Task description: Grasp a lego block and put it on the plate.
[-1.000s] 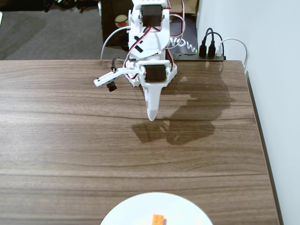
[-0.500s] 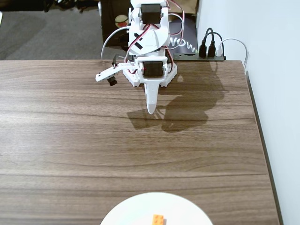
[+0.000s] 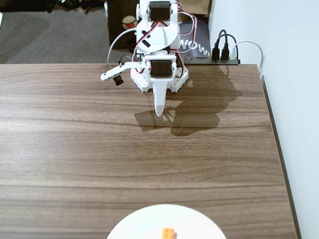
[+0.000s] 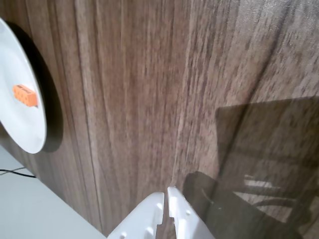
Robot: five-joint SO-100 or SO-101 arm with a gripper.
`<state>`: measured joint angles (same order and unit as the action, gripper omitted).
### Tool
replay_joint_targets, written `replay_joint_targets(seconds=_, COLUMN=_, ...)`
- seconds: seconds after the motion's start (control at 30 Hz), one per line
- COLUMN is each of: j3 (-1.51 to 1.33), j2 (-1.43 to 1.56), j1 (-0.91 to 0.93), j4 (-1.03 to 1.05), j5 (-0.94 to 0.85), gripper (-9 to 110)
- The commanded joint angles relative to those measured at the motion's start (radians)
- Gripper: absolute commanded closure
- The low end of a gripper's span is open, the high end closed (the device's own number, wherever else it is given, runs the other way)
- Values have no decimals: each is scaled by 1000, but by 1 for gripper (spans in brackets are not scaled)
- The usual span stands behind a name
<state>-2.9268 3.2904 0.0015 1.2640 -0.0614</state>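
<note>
My end effector is empty, fingers pressed nearly together, hanging above bare desk near the arm's base. In the fixed view the orange lego block already lies on the white plate at the near edge, well apart from me, long axis up and down the frame. I judge the retreat is already done; the desk between is open.

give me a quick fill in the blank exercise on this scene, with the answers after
1. The lego block lies on the ____.
2. The block's colour is ____.
3. The pincer holds ____; its tips are nearly together.
4. The plate rests on a ____ table.

Missing words: plate; orange; nothing; wooden
</note>
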Motion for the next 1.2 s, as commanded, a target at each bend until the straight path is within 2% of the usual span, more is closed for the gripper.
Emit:
replay_joint_targets(seconds=0.0, j3=6, j2=2, j1=5, j4=5, j5=5, gripper=101)
replay_joint_targets(seconds=1.17, j3=6, j2=2, j1=3, j4=5, j5=6, gripper=101)
